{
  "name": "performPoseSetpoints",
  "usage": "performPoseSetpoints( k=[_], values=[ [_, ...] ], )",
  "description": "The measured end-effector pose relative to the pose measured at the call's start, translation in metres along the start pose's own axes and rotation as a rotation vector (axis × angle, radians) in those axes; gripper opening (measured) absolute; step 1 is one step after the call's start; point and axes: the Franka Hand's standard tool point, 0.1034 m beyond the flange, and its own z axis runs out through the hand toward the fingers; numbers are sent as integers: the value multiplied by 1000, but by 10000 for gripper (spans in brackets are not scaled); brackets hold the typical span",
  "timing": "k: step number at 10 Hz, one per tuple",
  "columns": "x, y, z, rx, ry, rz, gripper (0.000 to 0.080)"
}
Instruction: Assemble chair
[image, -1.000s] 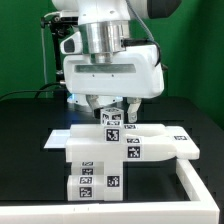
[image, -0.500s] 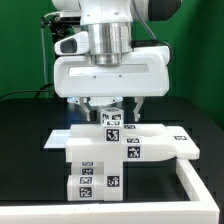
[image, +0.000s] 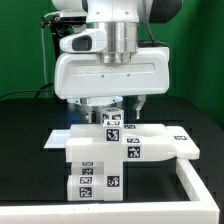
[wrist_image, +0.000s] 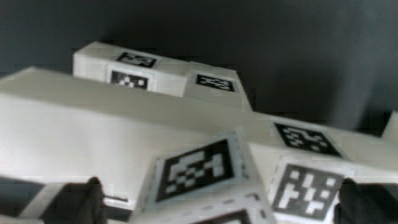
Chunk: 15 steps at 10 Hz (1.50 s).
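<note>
The chair (image: 118, 152) is sitting on the black desk (image: 25, 130), in the middle of the exterior view. It is white and made of thick, blocky bars. A wide flat part is lying across the top, and a short fat block is sticking out toward the camera below it. Black-and-white square tags are showing on many of its faces. One small block with a tag is standing up at the back of the chair. The tool (image: 112, 104) is hanging right above that small block, close to it, and its two fingers are standing wide apart and holding nothing. In the wrist view, the chair (wrist_image: 160, 110) is filling most of the picture. A low white wall (image: 195, 182) is lying just beside the chair, on the exterior view's right.
</note>
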Motion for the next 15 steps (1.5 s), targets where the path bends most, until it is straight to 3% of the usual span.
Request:
performPoseSetpoints(
  k=[3, 4, 5, 6, 7, 9, 15],
  values=[
    [-1, 2, 0, -3, -2, -175, 628],
    [-1, 2, 0, -3, -2, -208, 499],
    [-1, 2, 0, -2, -2, -200, 499],
    [-1, 2, 0, -2, -2, -197, 298],
    [-1, 2, 0, -2, -2, -171, 271],
    [-2, 2, 0, 1, -2, -87, 271],
    [-4, 0, 2, 32, 0, 544, 271]
  ],
)
